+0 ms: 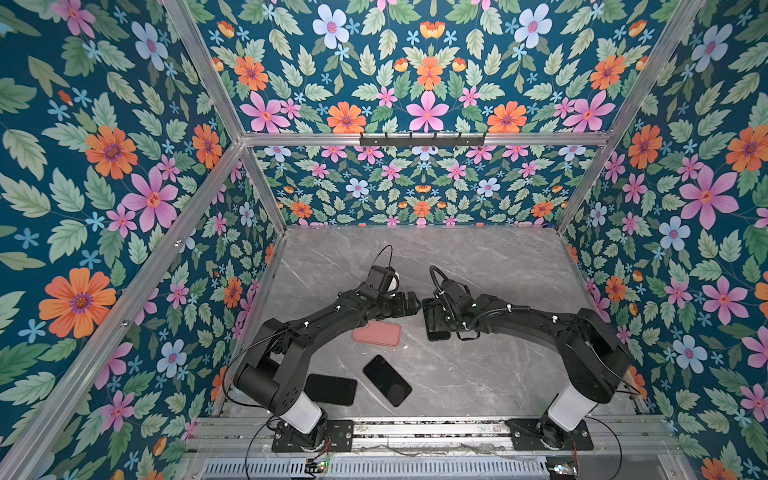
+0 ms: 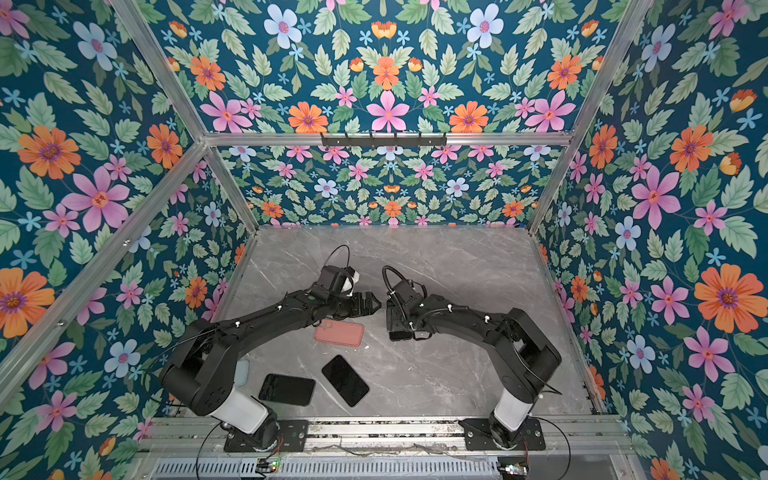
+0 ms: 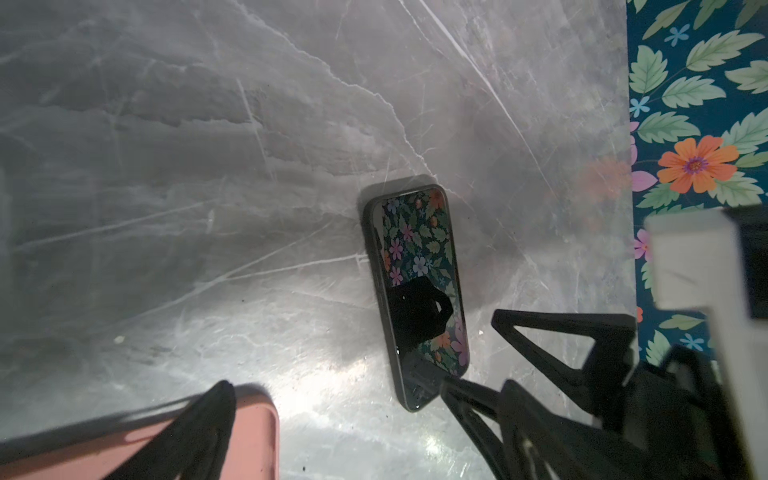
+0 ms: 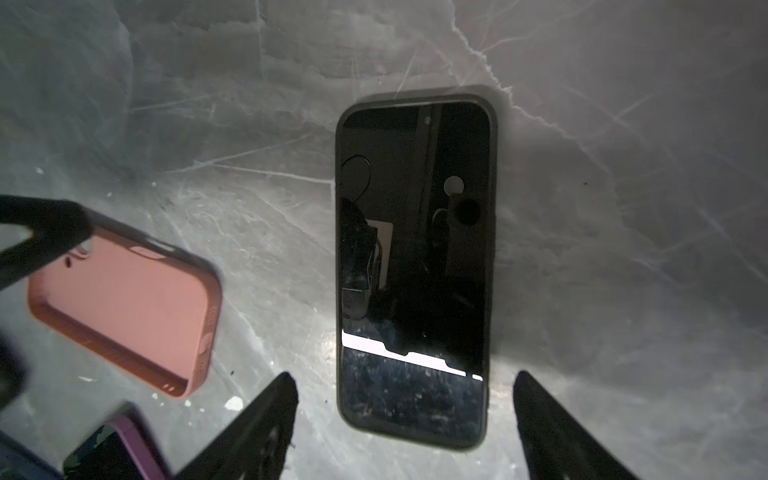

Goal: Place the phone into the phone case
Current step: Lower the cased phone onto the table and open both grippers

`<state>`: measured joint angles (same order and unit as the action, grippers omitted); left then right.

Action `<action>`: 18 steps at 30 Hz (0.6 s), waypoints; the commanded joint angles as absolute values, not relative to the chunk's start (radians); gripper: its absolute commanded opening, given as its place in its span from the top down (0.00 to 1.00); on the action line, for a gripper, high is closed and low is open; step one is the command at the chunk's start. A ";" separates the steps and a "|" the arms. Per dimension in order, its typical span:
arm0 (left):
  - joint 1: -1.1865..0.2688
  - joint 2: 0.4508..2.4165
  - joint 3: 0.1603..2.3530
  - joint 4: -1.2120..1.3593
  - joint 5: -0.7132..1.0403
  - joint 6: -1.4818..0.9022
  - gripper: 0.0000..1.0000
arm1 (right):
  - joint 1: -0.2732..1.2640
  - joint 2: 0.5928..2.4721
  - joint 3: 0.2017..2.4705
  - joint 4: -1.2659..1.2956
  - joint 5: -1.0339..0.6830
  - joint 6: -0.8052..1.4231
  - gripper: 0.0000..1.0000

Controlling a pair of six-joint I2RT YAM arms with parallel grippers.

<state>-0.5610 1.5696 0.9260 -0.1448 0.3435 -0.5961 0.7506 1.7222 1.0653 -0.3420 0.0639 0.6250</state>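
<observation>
Over the middle of the grey marble table (image 1: 490, 266), in both top views, I see my two arms meeting nose to nose. The left gripper (image 1: 411, 303) (image 2: 371, 305) hangs just beyond the far edge of the pink case (image 1: 377, 333) (image 2: 339, 332). The right gripper (image 1: 432, 314) (image 2: 393, 320) sits over the phone (image 1: 439, 335) (image 2: 400, 335), whose near end shows beneath it. From up here I cannot tell how wide either one stands. Nearer to me lie a tilted spare phone (image 1: 387, 380) (image 2: 345, 380) and, left of it, a second spare phone (image 1: 331, 389) (image 2: 286, 389).

On the left wrist camera, the phone (image 3: 415, 291) lies flat on the table, screen up, mirroring the flowered wall (image 3: 698, 124). The left gripper (image 3: 332, 386) is spread wide with nothing between; one of its fingers (image 3: 208, 424) crosses over a corner of the pink case (image 3: 257, 440).

On the right wrist camera, the right gripper (image 4: 405, 378) is open, its fingers (image 4: 266, 415) standing either side of the phone (image 4: 415, 270) and clear of it. The pink case (image 4: 124, 307) lies to the left, hollow side up and empty. I can see part of a purple-cased phone (image 4: 124, 449) at the picture's edge.
</observation>
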 commanded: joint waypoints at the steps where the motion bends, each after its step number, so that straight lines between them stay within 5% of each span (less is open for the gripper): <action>1: -0.534 1.545 0.905 -0.185 0.308 -0.577 0.00 | 0.757 1.755 1.104 -0.390 0.099 0.627 0.15; 7: -0.460 1.522 0.880 -0.236 0.324 -0.577 0.00 | 0.758 1.856 1.229 -0.501 0.128 0.626 0.02; 18: -0.428 1.481 0.823 -0.216 0.327 -0.587 0.00 | 0.760 1.958 1.297 -0.546 0.158 0.620 0.06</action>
